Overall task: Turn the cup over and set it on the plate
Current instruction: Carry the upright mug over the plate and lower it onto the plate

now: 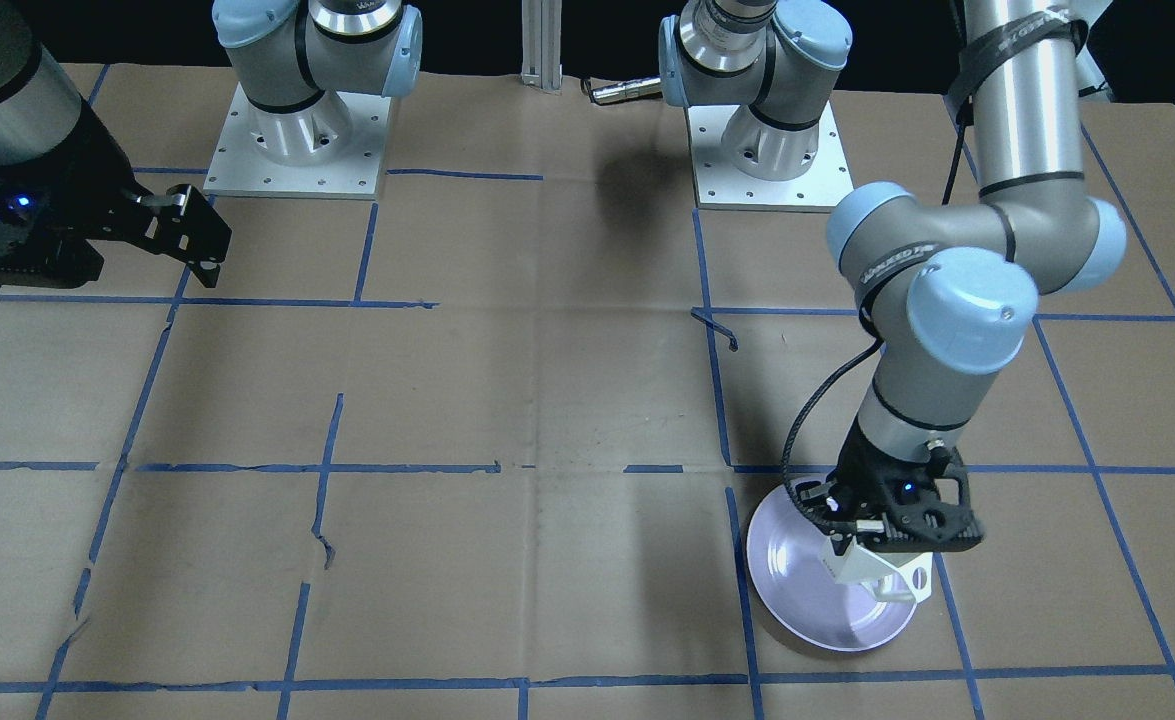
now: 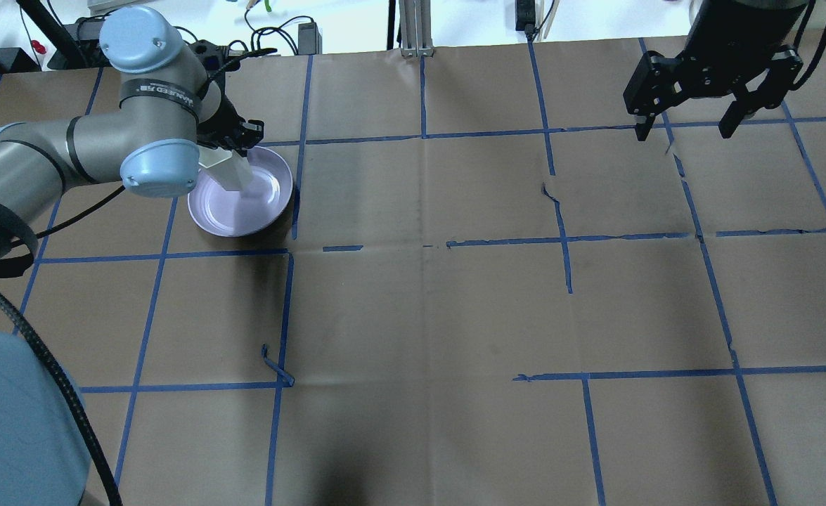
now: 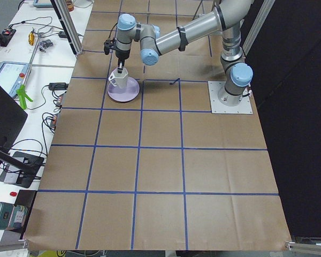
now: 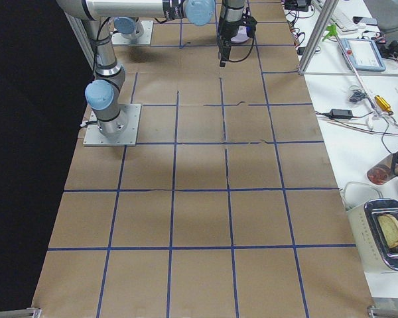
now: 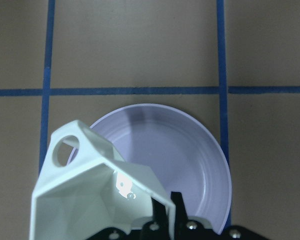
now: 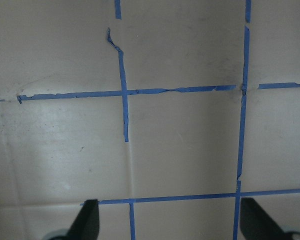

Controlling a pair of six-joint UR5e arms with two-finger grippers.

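Holding the cup [image 5: 97,185] by one wall, with its mouth turned up toward my left wrist camera, I judge the flip done and the placing in hand. The cup hangs over the plate [image 5: 190,150], off toward one side of the dish and not over its middle, and its open-frame handle points out toward the rim. Whether its base already touches the plate I cannot tell; from the left side view it looks very close.

The next move, as I see it, calls for easing straight down until the base sits flat. It may need a small shift toward the centre so the handle clears the raised rim, and only then a release.

On my left gripper [image 1: 877,535] the fingers [image 5: 176,205] are drawn narrow, pinching the cup's wall with one finger inside. My right gripper [image 2: 685,131] hangs well apart over the bare brown table [image 2: 420,316], its fingers spread wide and holding nothing.
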